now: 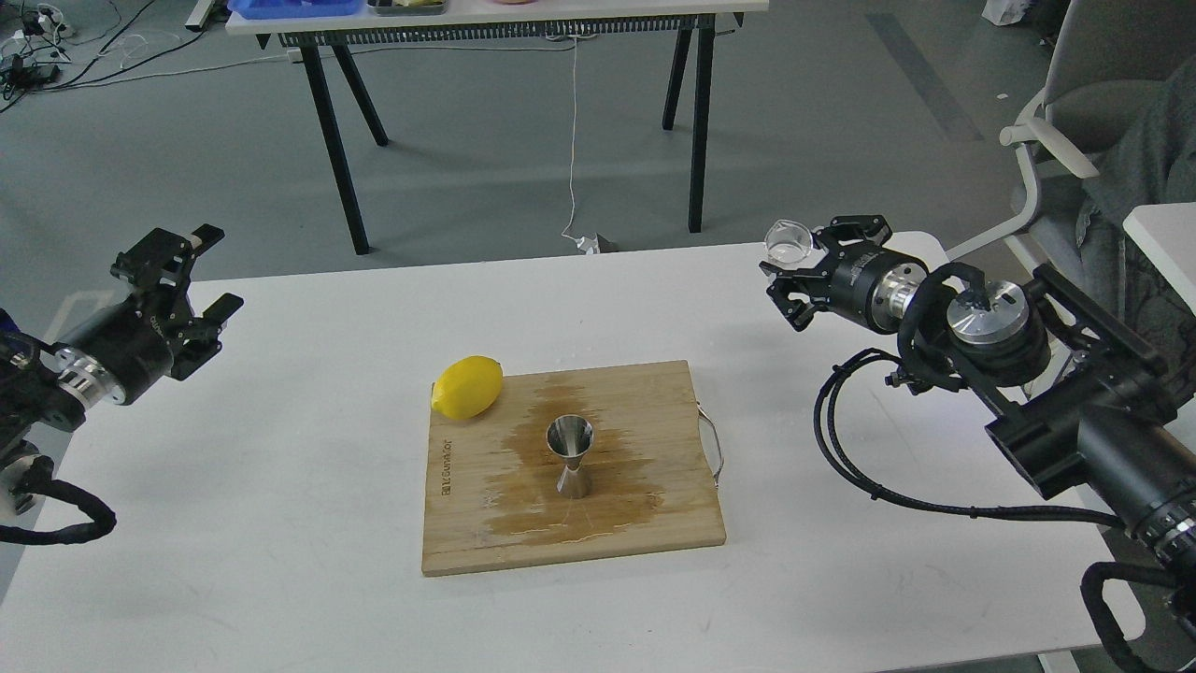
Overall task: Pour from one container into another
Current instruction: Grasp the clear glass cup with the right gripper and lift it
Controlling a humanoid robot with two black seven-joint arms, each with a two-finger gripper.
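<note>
Looking from the head view, the small glass cup (788,241) is gripped in the right gripper (794,276), held up well off to the right of the steel jigger (571,456). The jigger is stood upright on the wet bamboo cutting board (486,523) beside a lemon (467,386). The left gripper (207,280) is spread wide, nothing held. Pouring probably isn't started yet; the cup looks about empty though, hard to tell.
</note>
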